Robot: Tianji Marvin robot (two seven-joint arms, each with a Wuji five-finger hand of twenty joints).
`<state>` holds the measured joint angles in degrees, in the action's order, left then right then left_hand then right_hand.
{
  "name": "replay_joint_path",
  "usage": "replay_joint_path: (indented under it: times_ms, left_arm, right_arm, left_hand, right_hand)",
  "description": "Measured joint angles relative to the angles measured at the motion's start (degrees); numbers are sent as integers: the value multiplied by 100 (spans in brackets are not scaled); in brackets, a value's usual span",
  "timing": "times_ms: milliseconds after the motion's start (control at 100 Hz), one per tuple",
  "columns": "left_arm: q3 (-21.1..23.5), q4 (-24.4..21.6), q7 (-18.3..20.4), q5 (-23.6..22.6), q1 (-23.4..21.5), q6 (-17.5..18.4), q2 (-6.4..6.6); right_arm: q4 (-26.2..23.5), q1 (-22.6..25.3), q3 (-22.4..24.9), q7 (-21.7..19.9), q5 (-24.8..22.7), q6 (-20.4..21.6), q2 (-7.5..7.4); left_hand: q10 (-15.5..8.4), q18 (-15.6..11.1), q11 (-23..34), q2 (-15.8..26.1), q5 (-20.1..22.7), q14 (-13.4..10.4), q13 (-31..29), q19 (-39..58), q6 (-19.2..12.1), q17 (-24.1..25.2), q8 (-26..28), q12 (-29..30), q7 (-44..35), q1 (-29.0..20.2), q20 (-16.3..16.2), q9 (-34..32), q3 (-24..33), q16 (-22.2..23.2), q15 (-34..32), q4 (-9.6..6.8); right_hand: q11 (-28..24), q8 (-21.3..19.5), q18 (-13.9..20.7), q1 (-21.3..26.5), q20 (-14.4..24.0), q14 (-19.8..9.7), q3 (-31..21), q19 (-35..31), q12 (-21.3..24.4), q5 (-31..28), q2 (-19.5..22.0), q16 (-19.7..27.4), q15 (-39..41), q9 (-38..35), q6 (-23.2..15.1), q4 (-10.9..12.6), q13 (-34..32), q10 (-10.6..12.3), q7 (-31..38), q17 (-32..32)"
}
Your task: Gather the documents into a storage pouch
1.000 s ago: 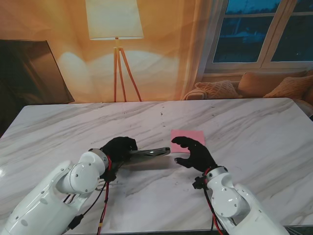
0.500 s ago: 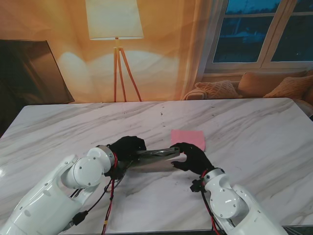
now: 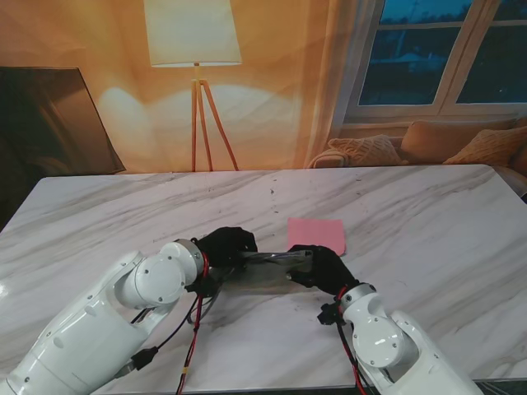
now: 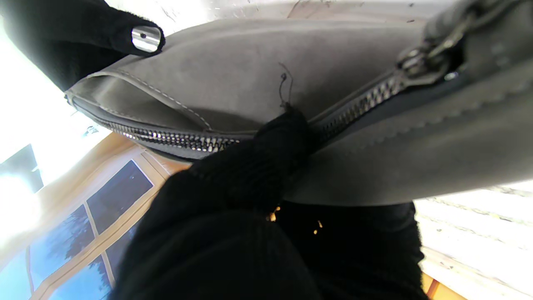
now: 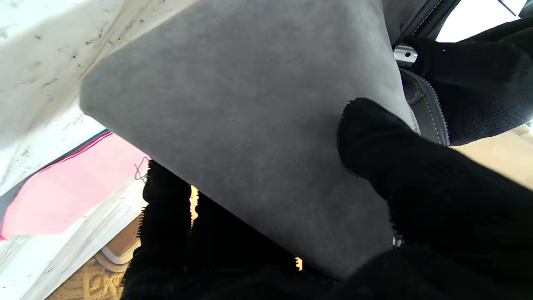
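Flat grey suede zip pouch (image 3: 268,270), centre of frame, held off the white marble worktop (image 3: 428,222) between left robot hand (image 3: 224,247) and right robot hand (image 3: 323,265), both clamped on its ends. Looks soft, floppy, light; best gripped near the zipper edge. Pink paper sheet (image 3: 316,234) lies just beyond, thin and slippery.

The pouch (image 3: 268,267) is held between the two hands over the middle of the desk (image 3: 428,222), off its surface. The left hand (image 3: 224,247) grips the pouch's left end, with one finger (image 4: 266,154) lying across the zipper (image 4: 175,139). The right hand (image 3: 323,265) grips the right end, its thumb (image 5: 374,137) on one face and its other fingers behind. The document (image 3: 317,234) lies flat on the desk just beyond the right hand, farther from the robot, right of the pouch's middle. A lamp (image 3: 194,49) stands behind the desk on the left and a sofa (image 3: 428,144) behind it on the right.
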<state>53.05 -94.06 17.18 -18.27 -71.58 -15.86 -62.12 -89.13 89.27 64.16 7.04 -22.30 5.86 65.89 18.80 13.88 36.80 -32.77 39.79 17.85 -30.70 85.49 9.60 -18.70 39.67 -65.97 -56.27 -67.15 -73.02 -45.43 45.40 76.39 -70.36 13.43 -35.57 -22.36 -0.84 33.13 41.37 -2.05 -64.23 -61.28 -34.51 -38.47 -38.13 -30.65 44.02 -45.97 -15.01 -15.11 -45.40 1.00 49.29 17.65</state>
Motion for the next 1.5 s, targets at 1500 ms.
replay_joint_path:
  times_ms: [1500]
  left_arm:
    - [2770,-1555,625,-1995,-2255,441,237]
  right_arm:
    - [61,-43,-58,304,-9,-38,81]
  left_hand:
    - [-529,10,-1276,827,-1286,137,1495,-2073,-279,2210,-1540,3394,3449,1906,2435,1981,672,-3083,3677,-861]
  right_hand:
    - [69,-677,-119,996,-32,34,778,-1110,-215,-1329,333,207,1149,-823,554,-84,-775,-121,-898,590]
